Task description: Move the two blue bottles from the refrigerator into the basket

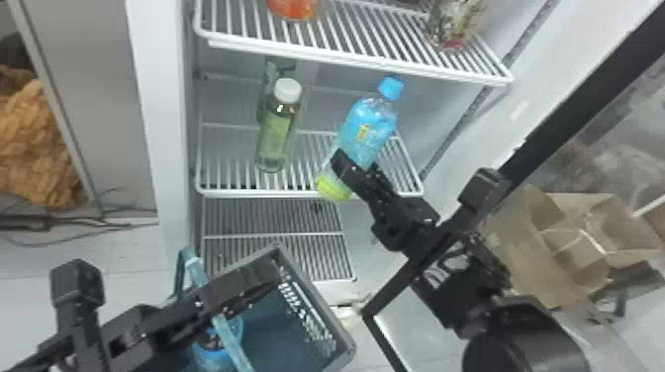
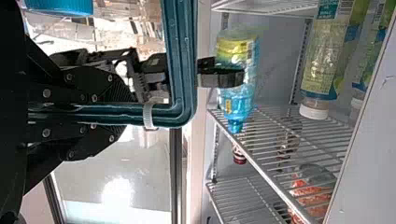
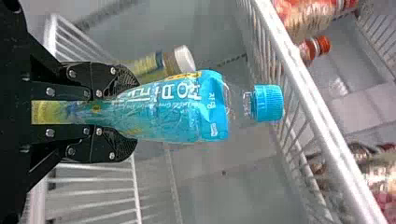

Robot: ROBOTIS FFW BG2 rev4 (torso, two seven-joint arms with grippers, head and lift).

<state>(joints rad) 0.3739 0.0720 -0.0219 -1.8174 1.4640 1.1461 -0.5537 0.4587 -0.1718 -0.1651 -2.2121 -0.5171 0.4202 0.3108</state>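
Observation:
My right gripper (image 1: 352,167) is shut on a blue bottle (image 1: 368,129) near its lower part, at the front of the middle fridge shelf. The bottle tilts, cap up and rightward; whether its base touches the shelf I cannot tell. In the right wrist view the bottle (image 3: 173,109) lies between the fingers of the right gripper (image 3: 125,113). My left gripper (image 1: 262,277) is shut on the handle of the grey-blue basket (image 1: 316,302); in the left wrist view that gripper (image 2: 116,113) clasps the teal handle (image 2: 181,60). Another blue bottle (image 1: 213,353) is inside the basket, partly hidden by the left arm.
A green bottle with a white cap (image 1: 277,133) stands left of the held bottle, with another behind it. The upper shelf (image 1: 356,57) juts out above. The dark door frame (image 1: 564,116) and a cardboard box (image 1: 534,247) are at the right.

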